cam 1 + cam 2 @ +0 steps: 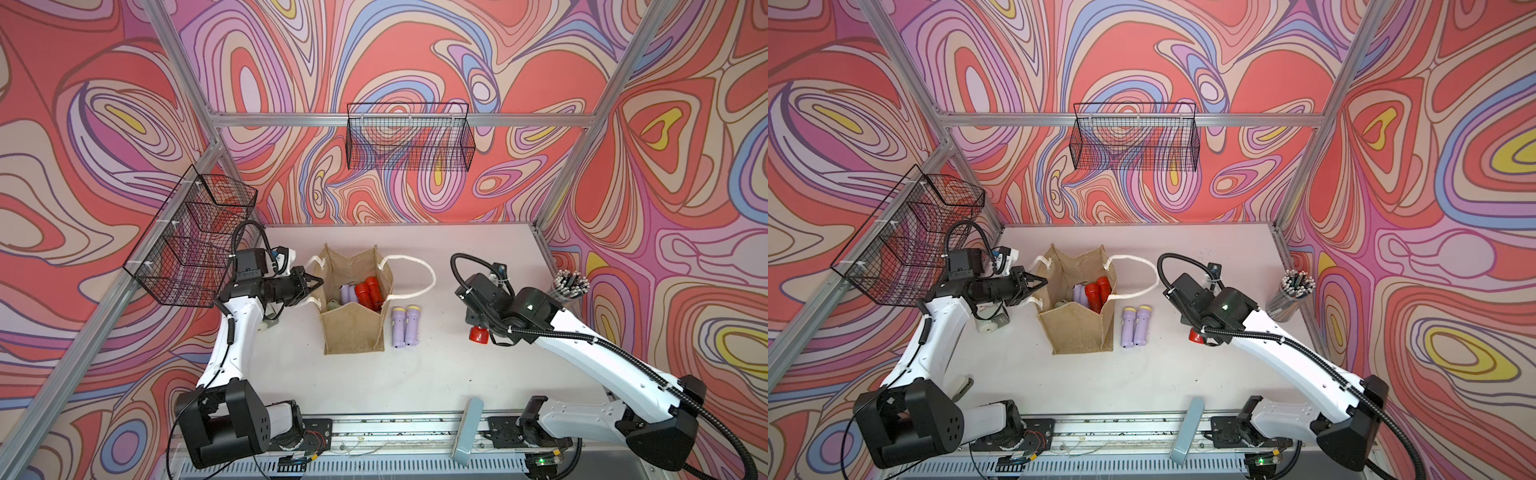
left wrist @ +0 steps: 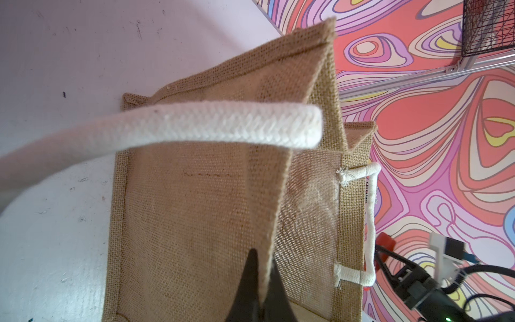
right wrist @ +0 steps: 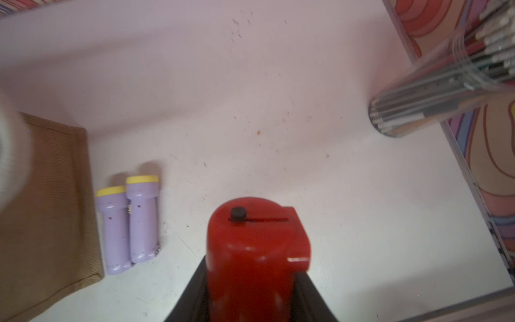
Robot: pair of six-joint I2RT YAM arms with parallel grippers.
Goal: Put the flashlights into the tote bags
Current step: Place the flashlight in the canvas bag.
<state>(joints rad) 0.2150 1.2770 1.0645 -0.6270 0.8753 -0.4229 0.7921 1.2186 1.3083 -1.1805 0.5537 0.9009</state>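
The left end effector (image 2: 263, 260) clamps the tote bag (image 1: 353, 332) rim, holding it open; the right end effector (image 3: 250, 295) clenches a red flashlight (image 3: 250, 239) well apart from the bag, whose rope handle (image 1: 432, 276), seemingly sagging that way, could snag it and drop it outside

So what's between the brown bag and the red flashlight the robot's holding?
Two lilac flashlights, lying side by side right next to the tote bag. Past them it's bare table up to the red flashlight, as both top views show.
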